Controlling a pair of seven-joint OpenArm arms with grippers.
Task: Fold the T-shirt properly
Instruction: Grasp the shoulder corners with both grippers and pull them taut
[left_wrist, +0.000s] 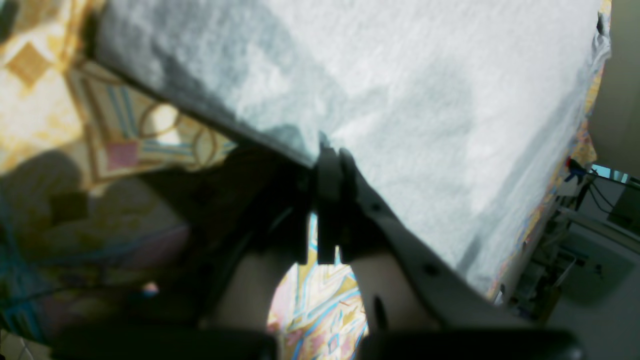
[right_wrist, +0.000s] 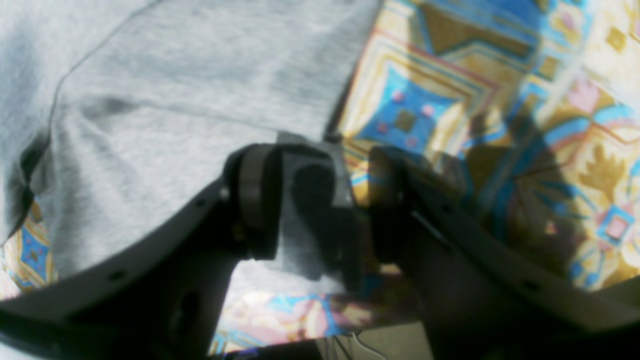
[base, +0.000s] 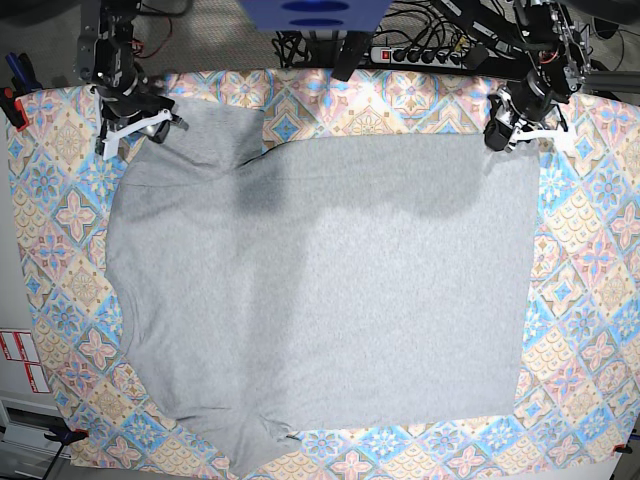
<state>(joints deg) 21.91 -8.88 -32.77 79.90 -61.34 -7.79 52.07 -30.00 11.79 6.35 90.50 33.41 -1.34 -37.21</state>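
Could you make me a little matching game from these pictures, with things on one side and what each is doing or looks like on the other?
Things:
1. T-shirt
2. patterned cloth
3. left gripper
4. right gripper

States:
A. jaws apart, over a shirt corner
B. spread flat, plain grey
C. pinched shut on the shirt's edge
D. pastel tiles, lying under the shirt

Pairs: 1-B, 2-D, 3-C, 4-A
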